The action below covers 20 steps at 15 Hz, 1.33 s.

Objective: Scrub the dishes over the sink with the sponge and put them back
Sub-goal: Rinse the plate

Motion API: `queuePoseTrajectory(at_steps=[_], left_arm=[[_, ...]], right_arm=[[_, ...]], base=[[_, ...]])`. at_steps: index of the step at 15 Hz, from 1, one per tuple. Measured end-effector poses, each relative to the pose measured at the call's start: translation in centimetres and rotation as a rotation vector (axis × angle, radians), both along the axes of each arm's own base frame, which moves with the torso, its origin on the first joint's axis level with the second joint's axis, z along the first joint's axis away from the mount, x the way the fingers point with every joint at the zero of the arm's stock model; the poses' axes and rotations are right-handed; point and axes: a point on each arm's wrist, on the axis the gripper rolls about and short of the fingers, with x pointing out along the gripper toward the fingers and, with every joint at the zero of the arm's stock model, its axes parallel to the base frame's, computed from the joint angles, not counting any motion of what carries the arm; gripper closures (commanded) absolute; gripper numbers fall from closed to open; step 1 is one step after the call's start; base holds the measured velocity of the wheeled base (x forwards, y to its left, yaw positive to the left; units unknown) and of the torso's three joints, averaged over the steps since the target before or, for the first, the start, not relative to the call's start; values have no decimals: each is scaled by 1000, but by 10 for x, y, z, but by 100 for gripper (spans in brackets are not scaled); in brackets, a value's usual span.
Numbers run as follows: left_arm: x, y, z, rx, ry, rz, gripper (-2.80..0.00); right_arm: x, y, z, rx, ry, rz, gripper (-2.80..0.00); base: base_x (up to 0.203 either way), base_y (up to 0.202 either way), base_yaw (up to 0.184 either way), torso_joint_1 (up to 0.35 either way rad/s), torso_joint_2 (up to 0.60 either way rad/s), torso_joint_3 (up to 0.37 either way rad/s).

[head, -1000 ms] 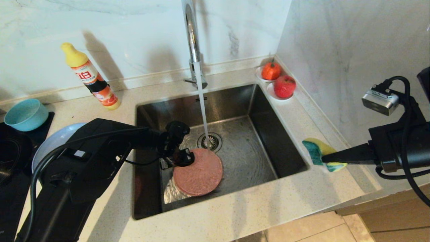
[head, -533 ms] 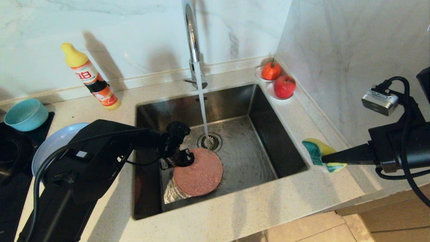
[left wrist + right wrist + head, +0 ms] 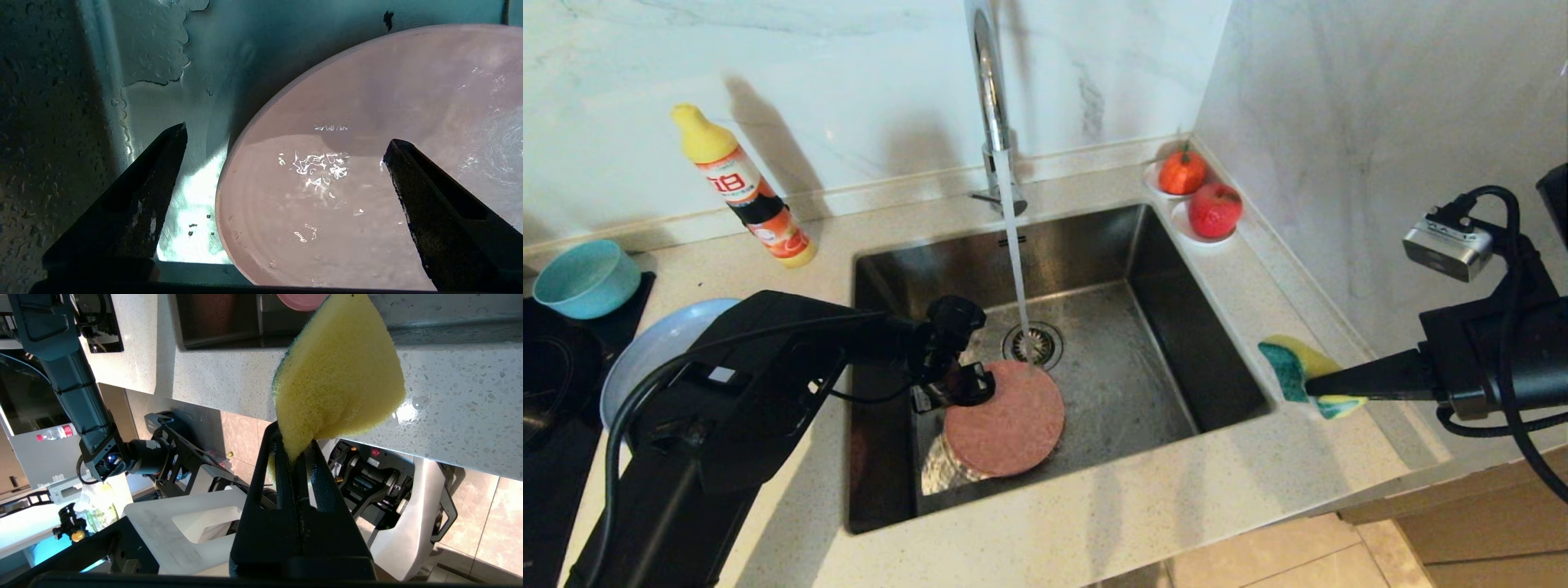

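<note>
The pink plate point(image 3: 1005, 418) point(image 3: 367, 163) lies flat and wet on the floor of the sink point(image 3: 1176, 327), just in front of the drain. My left gripper point(image 3: 952, 392) point(image 3: 286, 134) hangs open above the plate's left rim, one finger over the sink floor and the other over the plate, holding nothing. My right gripper point(image 3: 1319, 384) point(image 3: 294, 441) is shut on the yellow-and-green sponge point(image 3: 1307, 377) point(image 3: 339, 371) above the counter right of the sink. The teal bowl point(image 3: 587, 278) sits on the back edge of the black hob and the pale plate point(image 3: 662, 343) on the counter at the left.
The tap point(image 3: 988, 90) runs water into the drain point(image 3: 1033, 345). An orange soap bottle point(image 3: 743, 188) stands behind the sink at the left. Two saucers with red fruit point(image 3: 1215, 210) sit in the back right corner. A black hob point(image 3: 556, 359) lies far left, and a wall rises close on the right.
</note>
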Motion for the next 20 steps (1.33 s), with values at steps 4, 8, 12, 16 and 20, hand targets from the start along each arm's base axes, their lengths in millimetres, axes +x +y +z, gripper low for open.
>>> queuePoseTrajectory(at_steps=[4,8,12,16,20], left_arm=[[0,0,1,-1,0,1,-280],[0,0,1,-2,-5,1,-280],[1,0,0,-1,-6,-1,-280],[2,0,0,0,-8,-3,-280],[2,0,0,-1,-8,-2,-280]], right_arm=[[0,0,0,0,-2,0,0],[1,0,0,0,-2,1,0],[1,0,0,-1,0,0,0],[2,0,-1,-2,2,0,0],[1,0,-1,-1,2,1,0]], base=[[0,0,0,0,0,0],[0,0,0,0,0,0],[0,0,0,0,0,0],[0,0,0,0,0,0],[0,0,0,0,0,0]])
